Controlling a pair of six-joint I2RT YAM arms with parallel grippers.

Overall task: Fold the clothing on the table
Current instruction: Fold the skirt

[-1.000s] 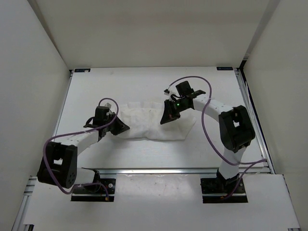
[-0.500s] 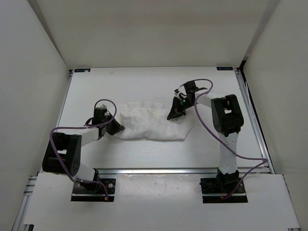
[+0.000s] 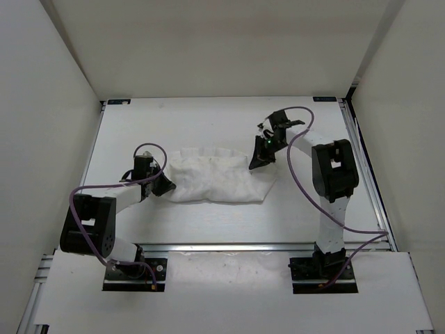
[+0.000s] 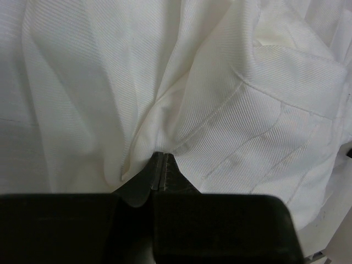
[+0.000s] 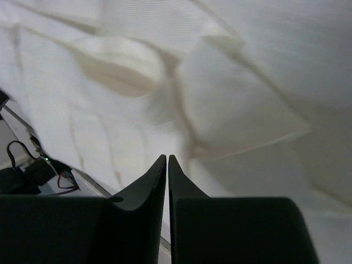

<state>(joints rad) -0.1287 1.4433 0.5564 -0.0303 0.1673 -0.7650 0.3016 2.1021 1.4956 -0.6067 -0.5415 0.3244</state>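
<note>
The clothing [image 3: 215, 175] is a wrinkled white garment lying spread across the middle of the table [image 3: 208, 125]. My left gripper [image 3: 167, 186] is at its left edge. In the left wrist view the left gripper [image 4: 159, 156] has its jaws pressed together on a pinch of the clothing [image 4: 220, 82], and creases run out from the tips. My right gripper [image 3: 256, 163] sits over the garment's upper right part. In the right wrist view the right gripper [image 5: 167, 157] has its jaws closed with nothing between them. The clothing [image 5: 236, 110] lies folded just beyond them.
Silver rails [image 3: 361, 174] run along the table's right and near sides. White enclosure walls [image 3: 49, 139] stand close on the left, right and back. Purple cables [image 3: 299, 160] loop off both arms above the surface.
My right gripper has moved right and a little farther back over the garment, and its jaws have stayed closed. My left gripper has shifted a little left, keeping its pinch. The garment lies spread about as before.
</note>
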